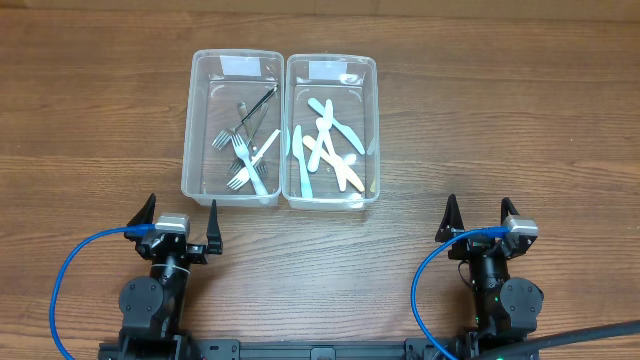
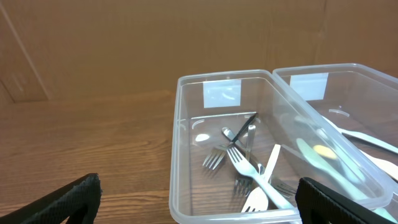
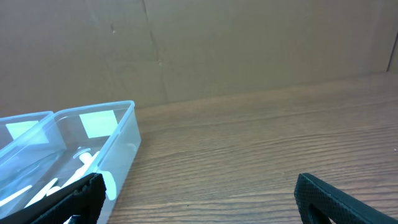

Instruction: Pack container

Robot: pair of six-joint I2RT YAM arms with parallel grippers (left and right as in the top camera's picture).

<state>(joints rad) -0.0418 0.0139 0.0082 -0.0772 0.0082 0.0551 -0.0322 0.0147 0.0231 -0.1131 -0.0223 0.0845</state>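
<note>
Two clear plastic containers stand side by side at the table's middle. The left container (image 1: 197, 120) (image 2: 176, 155) holds several forks (image 1: 243, 160) (image 2: 245, 167), white, silver and black. The right container (image 1: 373, 120) (image 2: 357, 146) (image 3: 121, 152) holds several white and pale blue knives (image 1: 325, 150). My left gripper (image 1: 179, 218) (image 2: 198, 202) stands open just in front of the left container, nothing between its fingers. My right gripper (image 1: 478, 216) (image 3: 199, 199) stands open to the right of and nearer than the containers, over bare wood.
The wooden table (image 1: 480, 100) stretches around the containers. A brown cardboard wall (image 3: 249, 43) stands behind the table. Blue cables (image 1: 70, 280) loop beside each arm base at the near edge.
</note>
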